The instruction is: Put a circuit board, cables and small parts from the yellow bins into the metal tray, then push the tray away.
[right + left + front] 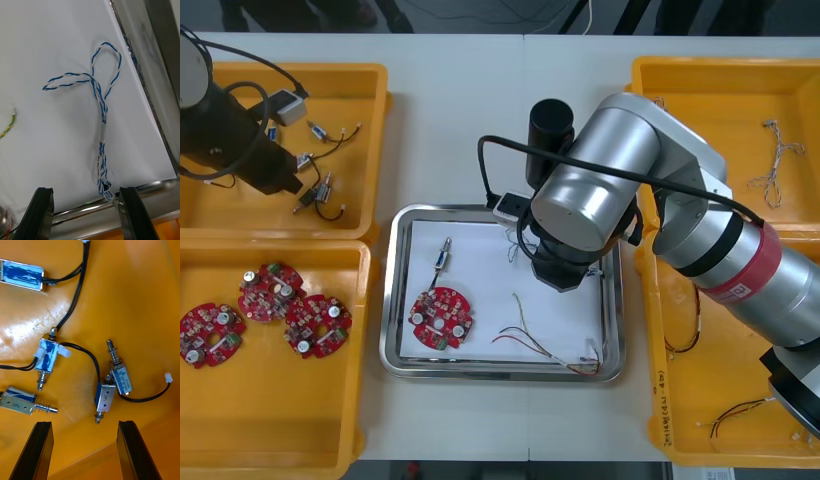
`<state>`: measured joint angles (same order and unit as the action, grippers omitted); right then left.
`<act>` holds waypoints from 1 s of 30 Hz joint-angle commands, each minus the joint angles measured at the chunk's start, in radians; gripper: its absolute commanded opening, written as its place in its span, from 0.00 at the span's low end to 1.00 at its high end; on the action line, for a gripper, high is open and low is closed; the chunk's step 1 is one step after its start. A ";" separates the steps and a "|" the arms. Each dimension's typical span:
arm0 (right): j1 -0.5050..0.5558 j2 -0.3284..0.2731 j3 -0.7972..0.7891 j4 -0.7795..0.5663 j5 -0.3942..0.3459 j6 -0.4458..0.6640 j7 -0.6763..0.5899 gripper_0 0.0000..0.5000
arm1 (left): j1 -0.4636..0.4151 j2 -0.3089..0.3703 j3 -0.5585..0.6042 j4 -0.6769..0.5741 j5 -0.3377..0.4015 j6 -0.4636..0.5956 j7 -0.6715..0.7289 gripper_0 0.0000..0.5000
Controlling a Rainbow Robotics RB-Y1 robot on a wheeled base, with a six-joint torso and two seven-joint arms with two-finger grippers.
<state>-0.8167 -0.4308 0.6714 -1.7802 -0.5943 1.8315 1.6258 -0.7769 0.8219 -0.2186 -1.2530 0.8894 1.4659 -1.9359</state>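
The right gripper point(85, 189) is held open above the cable point(102, 112) toward the metal tray's point(500, 372) far right corner, the left gripper point(84, 423) likewise above small metal parts point(120, 377).

No wording can be read with certainty. A small silver metal part point(119, 371) lying in the far left yellow plastic bin point(142, 296) carries a blue-and-white sticker point(123, 380) with a triangle mark and lines of print too fine to make out. The red band point(752, 262) on the right arm bears a small pale label point(736, 291), illegible. Dark print runs along the inner rim of the near right yellow bin point(661, 400), likewise unreadable.
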 commanded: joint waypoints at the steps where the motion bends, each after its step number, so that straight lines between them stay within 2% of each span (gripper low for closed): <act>1: -0.036 0.012 -0.102 -0.090 -0.073 0.088 0.036 1.00 | 0.034 -0.030 -0.005 -0.005 -0.015 -0.036 -0.055 1.00; 8: -0.049 0.014 -0.196 -0.185 -0.113 0.088 0.022 1.00 | 0.064 -0.049 -0.005 -0.005 -0.026 -0.065 -0.057 1.00; 14: -0.049 -0.011 -0.305 -0.263 -0.093 0.088 0.005 1.00 | 0.070 -0.052 -0.057 -0.005 -0.036 -0.114 -0.048 1.00; 21: -0.049 -0.157 -0.424 -0.277 -0.208 0.088 -0.006 1.00 | 0.071 -0.060 -0.073 -0.003 -0.041 -0.130 -0.034 1.00; 27: -0.029 -0.247 -0.552 -0.268 -0.277 0.088 -0.021 1.00 | 0.079 -0.060 -0.074 -0.005 -0.041 -0.136 -0.031 1.00; 28: -0.019 -0.267 -0.575 -0.265 -0.283 0.088 -0.026 1.00 | 0.082 -0.060 -0.074 -0.005 -0.043 -0.138 -0.032 0.96; 29: -0.016 -0.278 -0.584 -0.265 -0.285 0.088 -0.026 1.00 | 0.080 -0.060 -0.074 -0.005 -0.041 -0.139 -0.032 0.84; 30: -0.006 -0.295 -0.605 -0.263 -0.286 0.088 -0.029 1.00 | 0.082 -0.060 -0.074 -0.005 -0.041 -0.139 -0.032 0.60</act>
<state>-0.8218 -0.6593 0.1461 -2.0245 -0.8668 1.9172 1.6248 -0.7094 0.7735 -0.2869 -1.2514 0.8567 1.3406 -1.9359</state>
